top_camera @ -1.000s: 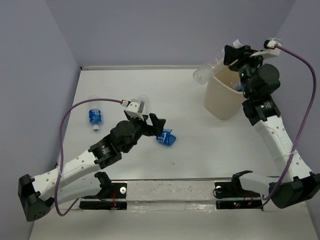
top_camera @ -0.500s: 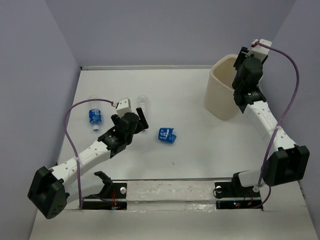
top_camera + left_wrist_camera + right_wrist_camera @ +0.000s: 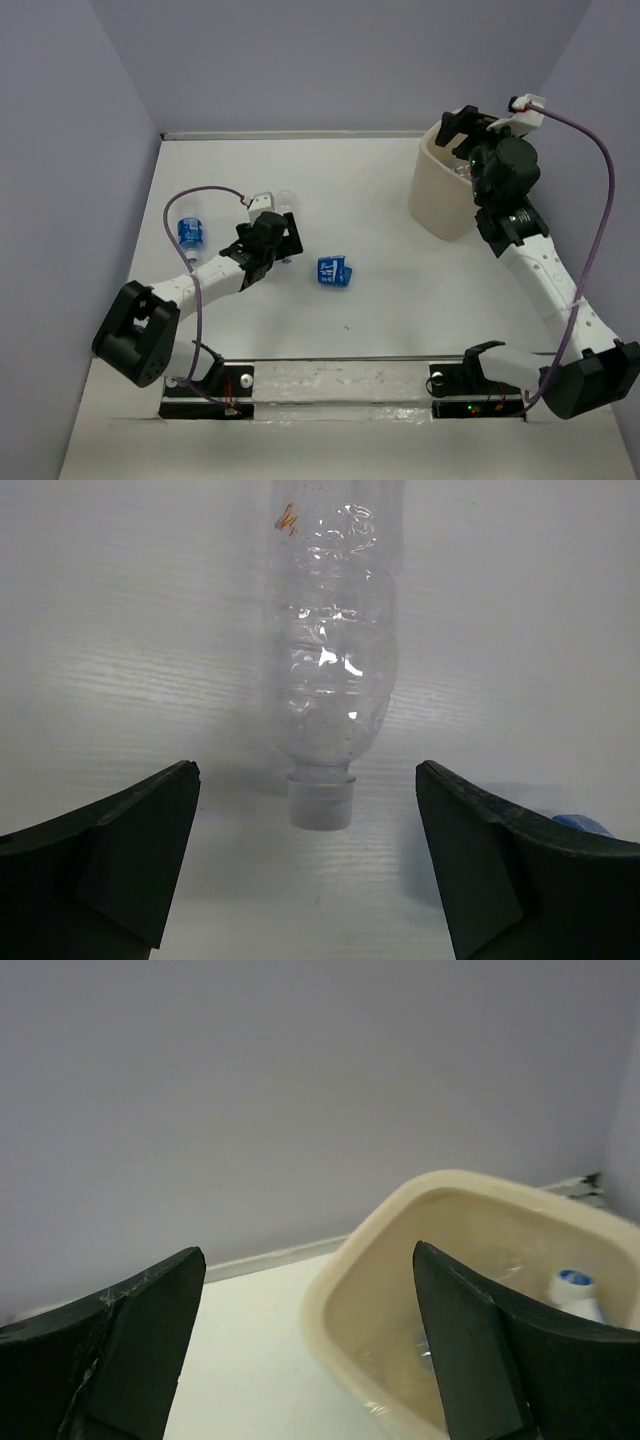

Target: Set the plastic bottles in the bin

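Note:
A clear plastic bottle [image 3: 330, 630] without a label lies on the table, its white cap [image 3: 320, 805] pointing at my left gripper [image 3: 308, 770]. That gripper is open, with the cap just ahead of the gap between its fingers. From above, this bottle [image 3: 287, 197] pokes out past the left gripper [image 3: 280, 232]. Two more bottles lie on the table: a blue-labelled one [image 3: 188, 232] at the left and a crushed blue one [image 3: 332, 271] in the middle. My right gripper [image 3: 470, 128] hangs open and empty over the cream bin [image 3: 440, 200]. Inside the bin [image 3: 381, 1216] lies a bottle [image 3: 575, 1285].
Lilac walls close in the table at the back and on both sides. The bin stands at the back right, close to the right wall. Both arm bases and a metal rail [image 3: 340, 375] line the near edge.
My right gripper held a bottle over the bin and has now opened; the bottle lies in the bin. The left arm has swung down towards the clear bottle, staying open.

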Robot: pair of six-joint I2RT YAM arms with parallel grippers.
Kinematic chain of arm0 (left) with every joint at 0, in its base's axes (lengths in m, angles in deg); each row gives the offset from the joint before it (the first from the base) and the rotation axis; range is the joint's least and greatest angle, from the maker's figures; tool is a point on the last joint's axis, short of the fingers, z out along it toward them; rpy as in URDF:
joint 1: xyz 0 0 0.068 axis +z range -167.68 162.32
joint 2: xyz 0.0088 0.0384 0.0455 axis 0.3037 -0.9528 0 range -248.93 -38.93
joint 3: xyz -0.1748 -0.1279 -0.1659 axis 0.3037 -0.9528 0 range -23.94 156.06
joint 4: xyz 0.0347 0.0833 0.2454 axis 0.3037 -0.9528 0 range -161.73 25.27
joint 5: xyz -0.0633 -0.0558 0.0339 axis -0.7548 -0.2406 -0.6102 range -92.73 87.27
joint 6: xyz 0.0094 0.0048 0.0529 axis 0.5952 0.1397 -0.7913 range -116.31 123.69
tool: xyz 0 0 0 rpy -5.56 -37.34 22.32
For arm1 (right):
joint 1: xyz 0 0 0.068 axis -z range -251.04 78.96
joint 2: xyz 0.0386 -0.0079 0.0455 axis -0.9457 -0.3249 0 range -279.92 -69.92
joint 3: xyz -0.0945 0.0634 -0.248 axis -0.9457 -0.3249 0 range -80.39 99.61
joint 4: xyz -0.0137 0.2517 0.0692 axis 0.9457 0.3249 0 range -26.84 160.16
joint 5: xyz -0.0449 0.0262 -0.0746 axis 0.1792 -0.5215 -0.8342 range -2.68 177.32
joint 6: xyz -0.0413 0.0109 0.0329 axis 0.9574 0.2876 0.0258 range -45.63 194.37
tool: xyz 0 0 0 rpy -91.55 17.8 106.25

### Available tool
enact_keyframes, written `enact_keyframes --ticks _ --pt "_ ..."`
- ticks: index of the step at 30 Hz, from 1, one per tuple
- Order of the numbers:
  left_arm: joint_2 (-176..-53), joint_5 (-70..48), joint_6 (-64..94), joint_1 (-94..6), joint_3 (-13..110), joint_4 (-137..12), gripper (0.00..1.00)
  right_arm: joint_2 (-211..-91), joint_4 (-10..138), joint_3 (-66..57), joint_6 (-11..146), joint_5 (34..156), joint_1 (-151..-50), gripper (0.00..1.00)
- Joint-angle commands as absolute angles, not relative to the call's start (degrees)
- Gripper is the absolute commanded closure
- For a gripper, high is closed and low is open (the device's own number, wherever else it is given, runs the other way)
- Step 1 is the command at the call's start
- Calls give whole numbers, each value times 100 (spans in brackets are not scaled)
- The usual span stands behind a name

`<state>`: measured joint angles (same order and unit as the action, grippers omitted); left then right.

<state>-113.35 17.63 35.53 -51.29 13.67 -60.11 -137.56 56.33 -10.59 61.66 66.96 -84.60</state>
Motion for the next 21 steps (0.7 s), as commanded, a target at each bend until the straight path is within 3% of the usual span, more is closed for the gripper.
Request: enact_keyframes --ticks 1,5,6,7,10,11,12,21 --pt "-12170 1493 3235 -4924 2017 -5541 1 -13847 5551 -1516 5775 7545 -9701 9" --pt "-12655 1458 3235 -4722 2299 -5419 4 -14049 5481 -1692 5653 7922 -10232 8" --pt "-12830 1432 3226 -4695 2317 -5357 10 -14093 5394 -1850 5609 8114 -10337 8" --pt "-12928 1423 3208 -4651 2360 -5244 22 -14207 5288 -1982 5539 8195 -10504 7" --pt "-13122 1361 3156 -4642 2396 -5155 42 -14505 5165 -2141 5320 8502 -10628 6" --pt "-13079 1318 3190 -4642 2344 -5120 54 -14585 5147 -2167 5232 8555 -10628 5" --pt "-13000 1265 3217 -4634 2169 -4963 59 -14629 5138 -2211 5126 8599 -10628 5" --pt "-10953 132 3112 -5168 587 -3829 62 -15596 4646 -2097 3975 9758 -10628 0"
